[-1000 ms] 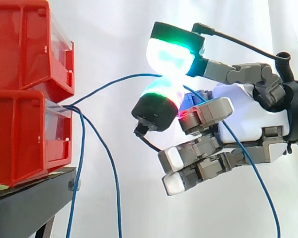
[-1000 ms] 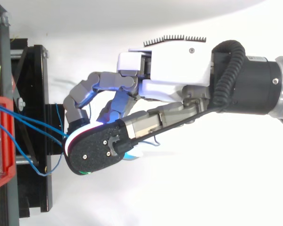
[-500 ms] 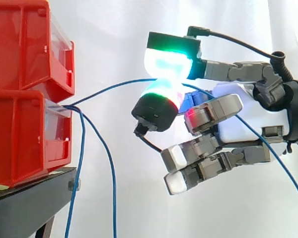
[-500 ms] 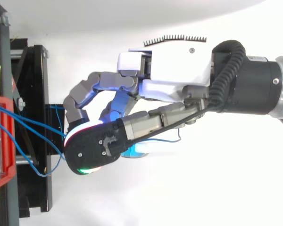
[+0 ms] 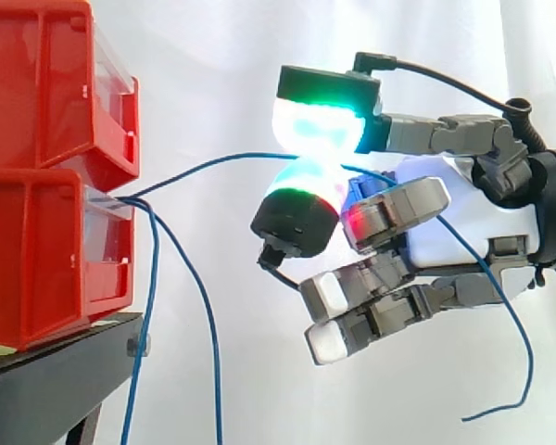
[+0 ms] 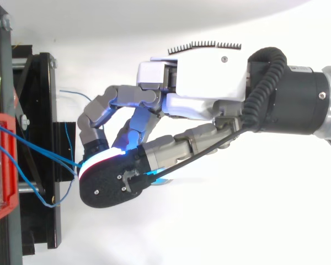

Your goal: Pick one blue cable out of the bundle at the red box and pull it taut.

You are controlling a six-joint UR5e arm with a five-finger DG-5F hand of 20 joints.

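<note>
Hand [image 5: 463, 222] pinches one cable [image 5: 224, 158] between two pads [image 5: 317, 120]. The cable runs from the lower box's [image 5: 37, 250] front edge (other cables [image 5: 155, 269] hang down). Selection is done, but the cable bows, so tautening is left.

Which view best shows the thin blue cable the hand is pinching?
Side view: the thin blue cable runs from the red plastic box to the hand's pinching fingers, then trails to a loose end. Top view shows its stretch beside the box, the pinch hidden.
</note>
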